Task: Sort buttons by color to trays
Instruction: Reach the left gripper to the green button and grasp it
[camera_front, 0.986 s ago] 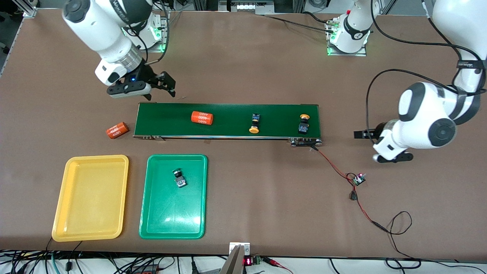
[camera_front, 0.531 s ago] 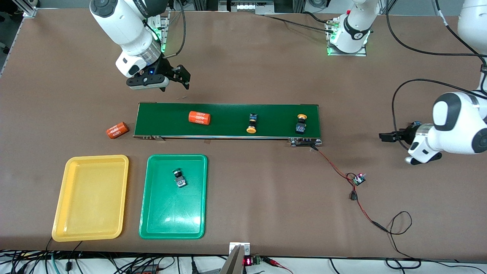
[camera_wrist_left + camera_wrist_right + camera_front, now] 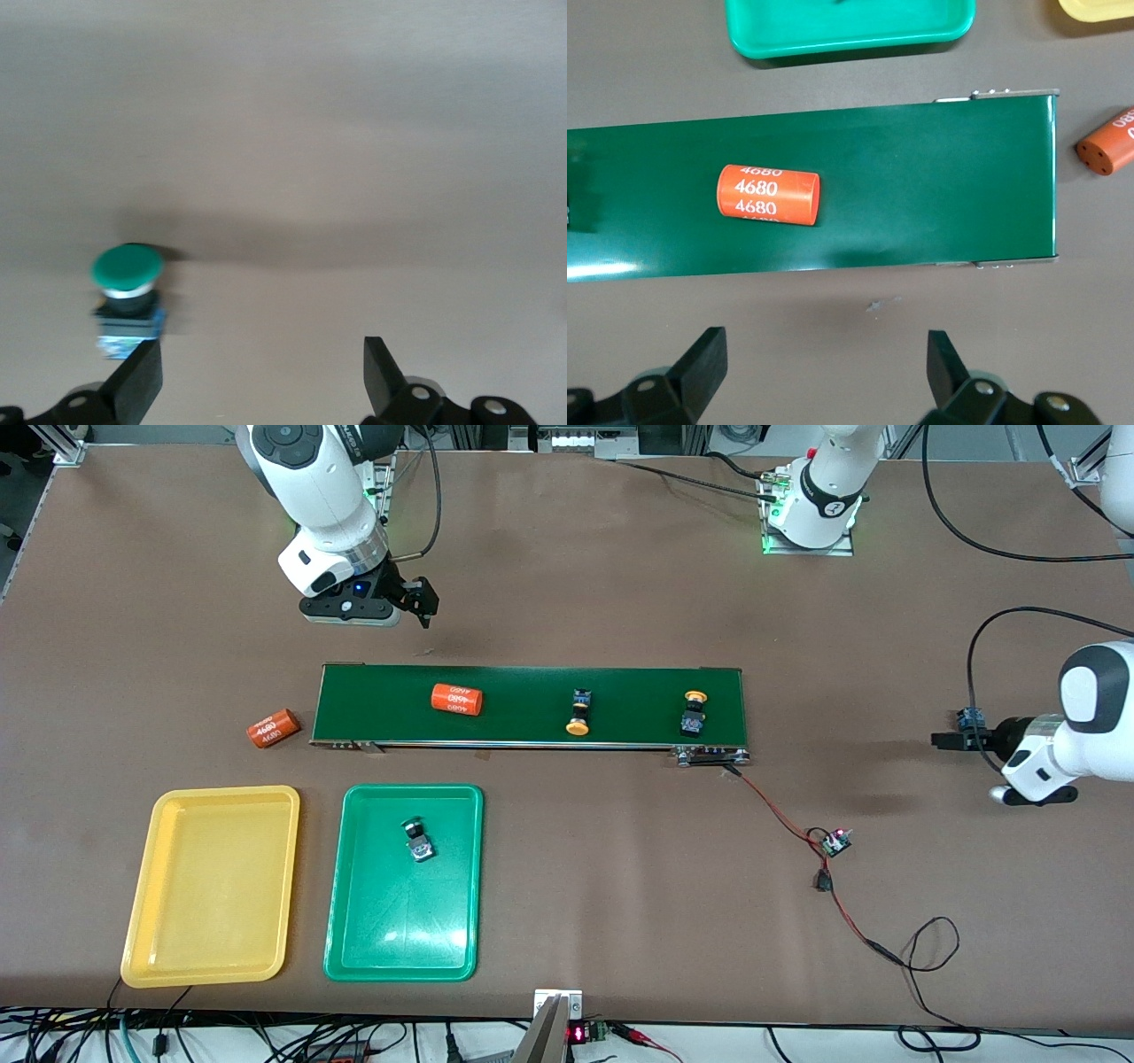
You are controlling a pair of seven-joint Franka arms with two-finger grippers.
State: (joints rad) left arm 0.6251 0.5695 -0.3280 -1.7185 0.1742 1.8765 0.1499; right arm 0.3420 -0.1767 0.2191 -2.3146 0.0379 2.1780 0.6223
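Note:
Two yellow-capped buttons lie on the dark green conveyor belt (image 3: 532,682), one mid-belt (image 3: 578,714) and one near the left arm's end (image 3: 693,711). One green button (image 3: 416,840) lies in the green tray (image 3: 354,939). The yellow tray (image 3: 142,939) beside it holds nothing. Another green button (image 3: 128,270) stands on the bare table at the left arm's end, also showing in the front view (image 3: 972,716). My left gripper (image 3: 261,376) is open just beside this button, which lies by one finger (image 3: 142,381) and outside the jaws. The gripper also shows in the front view (image 3: 943,740). My right gripper (image 3: 415,607) is open and empty, over the table between its base and the belt.
An orange "4680" cylinder (image 3: 456,699) lies on the belt and shows in the right wrist view (image 3: 768,195). Another (image 3: 270,728) lies on the table off the belt's end. Red and black wires run from the belt to a small circuit board (image 3: 834,841).
The left gripper has moved away from the belt toward its end of the table, reaching the green button. The right gripper has moved toward its base. The belt's items have drifted toward the right arm's end.

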